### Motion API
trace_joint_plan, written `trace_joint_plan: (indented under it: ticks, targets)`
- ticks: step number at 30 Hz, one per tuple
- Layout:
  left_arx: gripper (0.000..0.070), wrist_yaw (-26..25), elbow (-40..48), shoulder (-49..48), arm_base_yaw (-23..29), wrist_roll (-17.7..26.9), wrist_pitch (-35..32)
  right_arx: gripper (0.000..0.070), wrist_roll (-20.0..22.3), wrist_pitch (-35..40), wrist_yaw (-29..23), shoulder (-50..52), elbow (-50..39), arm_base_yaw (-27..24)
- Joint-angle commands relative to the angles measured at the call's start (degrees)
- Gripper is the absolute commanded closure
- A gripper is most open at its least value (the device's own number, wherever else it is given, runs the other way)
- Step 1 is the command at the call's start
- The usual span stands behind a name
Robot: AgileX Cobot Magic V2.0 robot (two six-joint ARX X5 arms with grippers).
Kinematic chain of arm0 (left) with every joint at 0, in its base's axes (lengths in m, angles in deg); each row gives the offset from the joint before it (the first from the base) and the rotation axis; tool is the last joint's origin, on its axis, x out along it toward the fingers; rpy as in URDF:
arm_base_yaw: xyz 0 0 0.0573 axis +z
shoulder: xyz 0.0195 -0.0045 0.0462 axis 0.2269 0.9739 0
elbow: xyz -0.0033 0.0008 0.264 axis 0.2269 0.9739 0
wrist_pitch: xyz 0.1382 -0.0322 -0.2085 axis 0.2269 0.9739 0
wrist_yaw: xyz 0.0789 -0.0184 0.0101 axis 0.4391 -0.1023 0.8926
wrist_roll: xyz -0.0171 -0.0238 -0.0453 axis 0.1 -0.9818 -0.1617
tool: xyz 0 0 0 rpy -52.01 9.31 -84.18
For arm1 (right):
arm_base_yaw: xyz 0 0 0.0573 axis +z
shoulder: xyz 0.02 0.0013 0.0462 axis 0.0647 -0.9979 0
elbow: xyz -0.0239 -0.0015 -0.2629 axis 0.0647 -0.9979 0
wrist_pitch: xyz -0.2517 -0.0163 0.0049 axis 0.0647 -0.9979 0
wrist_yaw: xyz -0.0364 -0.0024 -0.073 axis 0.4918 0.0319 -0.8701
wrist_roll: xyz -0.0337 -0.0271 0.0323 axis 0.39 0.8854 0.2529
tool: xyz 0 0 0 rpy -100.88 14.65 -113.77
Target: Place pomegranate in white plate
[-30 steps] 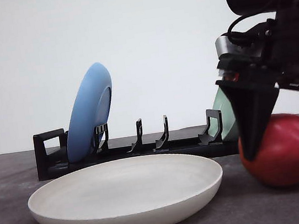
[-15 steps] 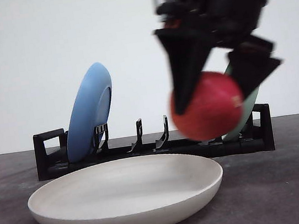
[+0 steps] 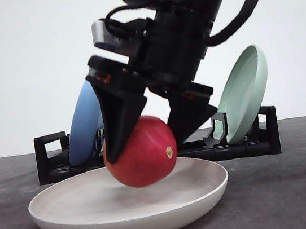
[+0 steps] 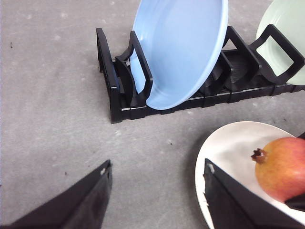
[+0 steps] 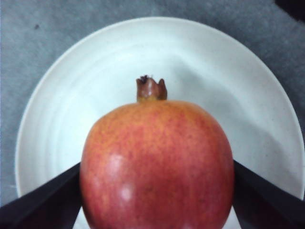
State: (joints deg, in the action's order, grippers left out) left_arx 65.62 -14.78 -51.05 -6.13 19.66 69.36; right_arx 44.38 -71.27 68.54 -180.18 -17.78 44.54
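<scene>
My right gripper (image 3: 145,141) was clamped on the pomegranate (image 3: 141,152), one black finger (image 3: 120,119) pressed against each flank of the fruit, as the right wrist view confirmed with dark pads touching both sides. I held the pomegranate directly over the bowl of the white plate (image 3: 59,219); from the front view the underside of the fruit sat below the rim line, but I could not tell whether it touched the plate floor. The fruit was glossy red, with its small tan crown (image 5: 151,88) pointing away from my wrist and out over the far part of the plate. The plate lay flat on the grey table (image 3: 290,198), just beneath my fingers. Behind my gripper stood a black dish rack (image 3: 51,157), running across the table past the far rim of the plate. A blue plate (image 3: 83,127) stood on edge in the rack beyond my fingers to one side, leaning back, and a pale green plate (image 3: 244,96) stood on edge at the other end, likewise tilted. My left gripper (image 4: 157,200) was held apart from the work, its two black fingers spread wide with bare table between them and nothing in their grasp. From that wrist, the rim of the white plate and the pomegranate showed just beside one finger, and the rack with the blue plate lay ahead.
</scene>
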Motion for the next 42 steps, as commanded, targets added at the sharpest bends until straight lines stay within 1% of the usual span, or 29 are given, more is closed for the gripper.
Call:
trace_joint_plan:
  ticks: [1, 5, 6, 9, 10, 15, 17, 19, 22, 25, 30, 36, 42]
  targets:
    - [0.0348, -0.1, -0.3, 0.3, -0.2, 0.0, -0.9, 0.0207, 0.3, 0.9, 0.1, -1.9, 1.3, 0.6]
    - [0.0348, -0.1, -0.3, 0.3, -0.2, 0.0, -0.9, 0.0196, 0.3, 1.0, 0.1, -3.5, 1.3, 0.7]
    - [0.0348, -0.1, -0.3, 0.3, -0.2, 0.0, -0.9, 0.0168, 0.3, 1.0, 0.0, -3.5, 1.3, 0.7]
    - [0.0348, -0.1, -0.3, 0.3, -0.2, 0.0, -0.9, 0.0024, 0.2, 1.3, 0.0, -3.4, 1.3, 1.2]
    - [0.0348, -0.1, -0.3, 0.3, -0.2, 0.0, -0.9, 0.0002, 0.1, 1.2, 0.0, -3.1, 1.3, 1.3]
    - [0.0348, -0.1, -0.3, 0.3, -0.2, 0.0, -0.9, 0.0000, 0.5, 1.1, -0.4, 0.6, 1.3, 1.2]
    - [0.0348, -0.1, -0.3, 0.3, -0.2, -0.1, -0.9, 0.0003, 0.6, 1.9, -2.2, 3.2, 0.8, 1.2]
    - [0.0348, -0.1, -0.3, 0.3, -0.2, -0.1, -0.9, 0.0006, 0.6, 5.5, -4.4, 6.5, -1.4, 1.2]
    - [0.0348, -0.1, -0.3, 0.3, -0.2, -0.1, -0.9, 0.0010, 0.5, 13.4, -5.5, 12.3, -7.6, 0.2]
    - [0.0348, -0.1, -0.3, 0.3, -0.2, -0.1, -0.9, 0.0037, 0.2, 18.8, -5.4, 18.2, -14.2, -1.9]
    - [0.0348, -0.1, -0.3, 0.3, -0.2, -0.1, -0.9, 0.0041, -1.3, 19.9, -4.4, 27.2, -22.2, -7.7]
    - [0.0348, -0.1, -0.3, 0.3, -0.2, -0.1, -0.9, 0.0041, -1.7, 16.4, -1.9, 35.9, -27.8, -16.8]
    - [0.0348, -0.1, -0.3, 0.3, -0.2, -0.1, -0.9, 0.0042, -1.7, 11.4, -0.4, 39.9, -28.8, -25.6]
